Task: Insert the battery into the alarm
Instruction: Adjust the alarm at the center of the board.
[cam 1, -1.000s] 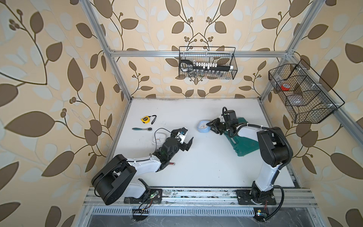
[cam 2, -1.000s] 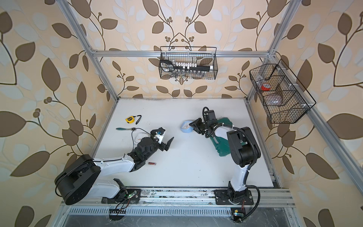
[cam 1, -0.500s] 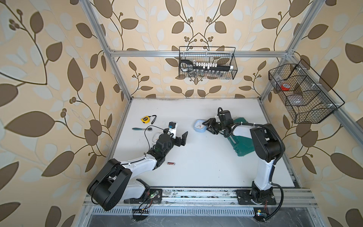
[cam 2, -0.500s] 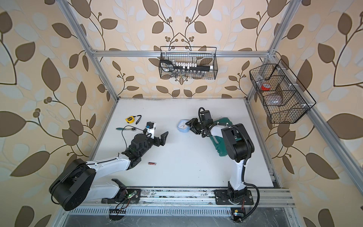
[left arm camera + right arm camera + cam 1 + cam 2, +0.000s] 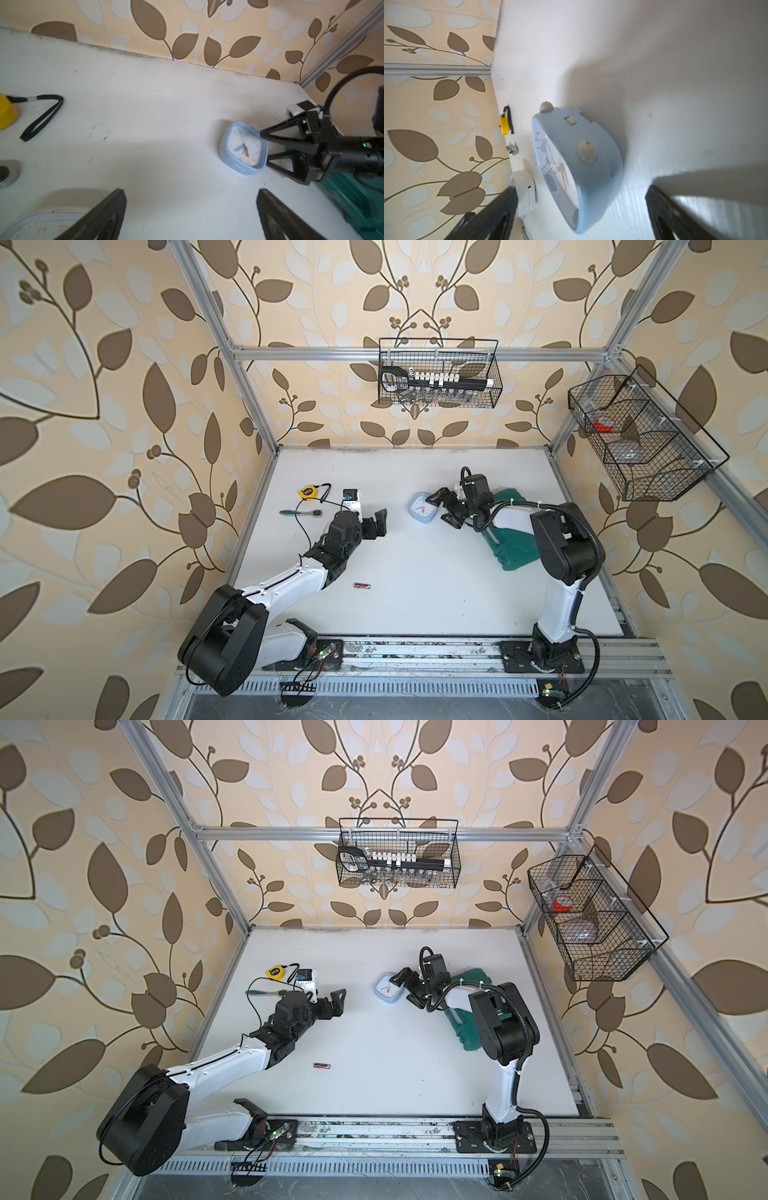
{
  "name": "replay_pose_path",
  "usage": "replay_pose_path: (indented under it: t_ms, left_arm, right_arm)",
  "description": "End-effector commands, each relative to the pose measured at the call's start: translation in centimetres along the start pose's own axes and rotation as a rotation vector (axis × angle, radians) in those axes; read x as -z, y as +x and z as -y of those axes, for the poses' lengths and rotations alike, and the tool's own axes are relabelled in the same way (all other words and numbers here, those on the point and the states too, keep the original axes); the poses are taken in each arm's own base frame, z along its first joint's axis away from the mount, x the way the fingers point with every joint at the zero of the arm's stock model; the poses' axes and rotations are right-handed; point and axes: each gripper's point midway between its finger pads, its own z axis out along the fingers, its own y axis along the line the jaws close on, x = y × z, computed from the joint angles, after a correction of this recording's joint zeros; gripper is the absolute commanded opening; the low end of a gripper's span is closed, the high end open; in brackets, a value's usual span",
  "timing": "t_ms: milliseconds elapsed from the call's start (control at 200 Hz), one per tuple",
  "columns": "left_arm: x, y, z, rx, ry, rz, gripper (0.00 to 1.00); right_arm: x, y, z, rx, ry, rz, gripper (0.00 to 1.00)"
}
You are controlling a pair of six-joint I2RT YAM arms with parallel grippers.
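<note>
The blue alarm clock [image 5: 424, 509] lay face up on the white table [image 5: 436, 605], towards the back and a little right of the middle. The right gripper [image 5: 264, 148] sat low at the clock's right edge. Its jaws were spread wide and clamped on nothing, with the tips just beside that edge. In the right wrist view the clock filled the space ahead of the two parted fingers.

The battery [image 5: 362, 585] lay on its side on bare table nearer the front. It was well apart from the clock and from both grippers, and not far from the white forearm of the left arm [image 5: 286, 580].

The left gripper [image 5: 191, 193] was left of the middle and pointed towards the clock, well apart from it. Its jaws stood wide apart and empty. Under one of its fingers the left wrist view caught a white dial [image 5: 41, 222] with orange numerals, possibly a second clock, though it was cropped and blurred.

A dark green case [image 5: 515, 547] lay beneath the right arm. A yellow tape measure [image 5: 306, 492] and a ratchet handle [image 5: 299, 513] lay near the table's left edge. Two wire baskets hung on the walls, one at the back [image 5: 438, 377] and one at the right side [image 5: 648, 448].
</note>
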Motion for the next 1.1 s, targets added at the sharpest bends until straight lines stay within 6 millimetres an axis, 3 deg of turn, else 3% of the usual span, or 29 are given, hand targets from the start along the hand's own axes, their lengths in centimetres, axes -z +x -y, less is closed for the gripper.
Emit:
replay_pose_path:
  t_ms: [0, 255, 565, 880, 895, 1095]
  left_arm:
    - [0.7, -0.2, -2.9, 0.159, -0.125, -0.045, 0.99]
    - [2.9, 1.6, -8.7, 0.462, -0.282, -0.119, 0.99]
    - [6.5, 4.9, -13.3, 0.713, -0.439, -0.152, 0.99]
    - [6.0, 6.7, -14.2, 0.908, -0.354, -0.194, 0.99]
    - [5.9, 6.7, -14.2, 0.912, -0.351, -0.193, 0.99]
    - [5.1, 7.1, -14.2, 0.98, -0.304, -0.194, 0.99]
  right_arm:
    - [1.5, 1.2, 1.9, 0.06, 0.106, 0.017, 0.97]
    - [3.3, 3.2, -0.2, 0.306, 0.163, 0.069, 0.97]
    - [2.6, 6.7, -5.4, 0.596, 0.161, 0.092, 0.97]
    - [2.2, 9.6, -9.6, 0.778, 0.084, 0.097, 0.96]
    - [2.1, 10.4, -9.9, 0.79, 0.072, 0.087, 0.96]
    - [1.6, 11.5, -10.3, 0.785, 0.023, 0.049, 0.96]
